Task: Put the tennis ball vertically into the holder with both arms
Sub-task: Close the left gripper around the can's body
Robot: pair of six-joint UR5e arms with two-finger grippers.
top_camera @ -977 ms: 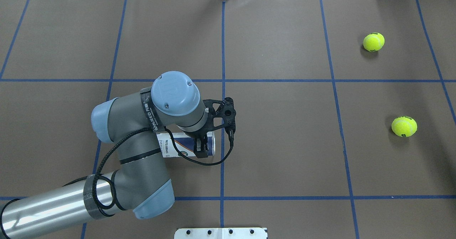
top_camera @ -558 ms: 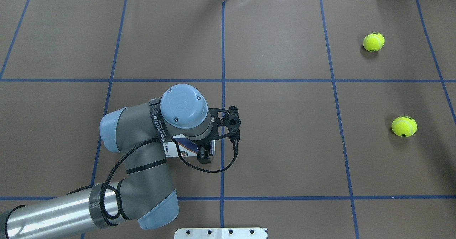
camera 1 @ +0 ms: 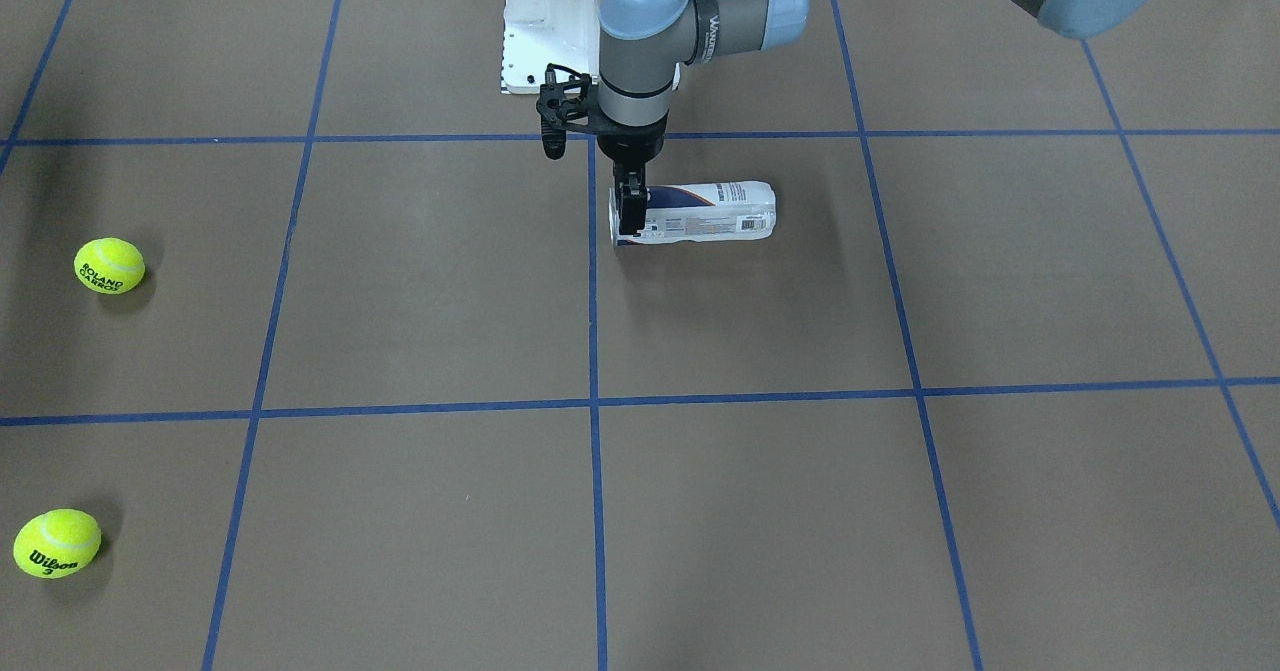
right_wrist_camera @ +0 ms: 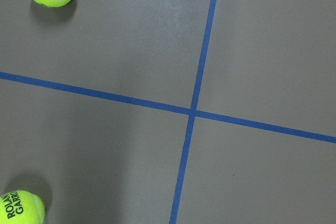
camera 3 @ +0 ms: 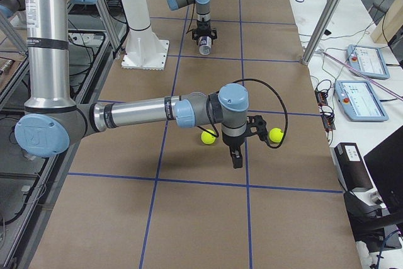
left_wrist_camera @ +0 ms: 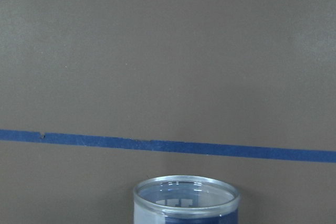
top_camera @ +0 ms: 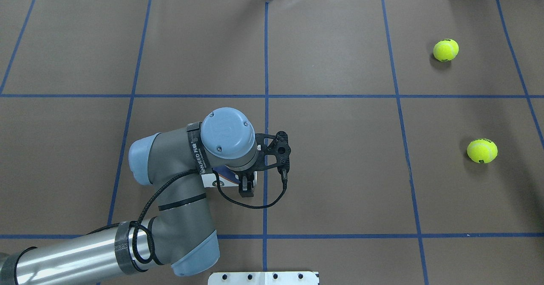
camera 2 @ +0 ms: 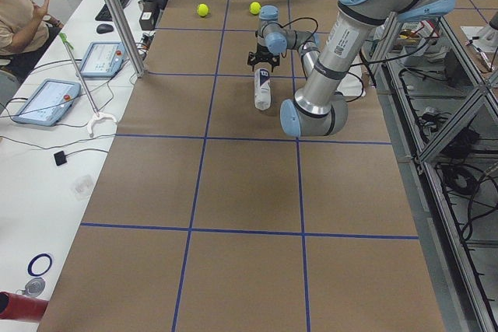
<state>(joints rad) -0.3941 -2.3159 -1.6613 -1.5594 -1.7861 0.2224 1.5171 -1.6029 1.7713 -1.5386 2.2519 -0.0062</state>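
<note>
Brown paper surface [camera 1: 800, 511] marked with a blue tape grid [camera 1: 592, 351]. The holder [camera 1: 710, 211] lies flat on its side near the middle. It is on the robot's left of the centre tape line, with its open end just beside that line and the barcode label showing.

The left arm [camera 1: 650, 11] comes down over it. The left pincer [top_camera: 245, 189] points straight down at the holder's open end. One black finger [camera 1: 630, 213] sits against or just beside the can wall by the rim, and the other is hidden behind the can. The pincer is open, so the can is not clamped. The left wrist view shows the clear rim [left_wrist_camera: 186, 198] at the bottom edge, with a tape line beyond it.

The right arm [camera 3: 132, 113] shows only in the exterior right view. The right pincer [camera 3: 237, 159] points down from high over the surface, between the two balls in that view. Can't tell if it is open or closed.

The Roland Garros ball [camera 1: 109, 265] is nearer the robot and the Wilson ball [camera 1: 57, 543] is farther out. Both are on the surface at the robot's right end, apart from each other and well apart from the holder. A white base plate [camera 1: 530, 41] sits behind the holder.
</note>
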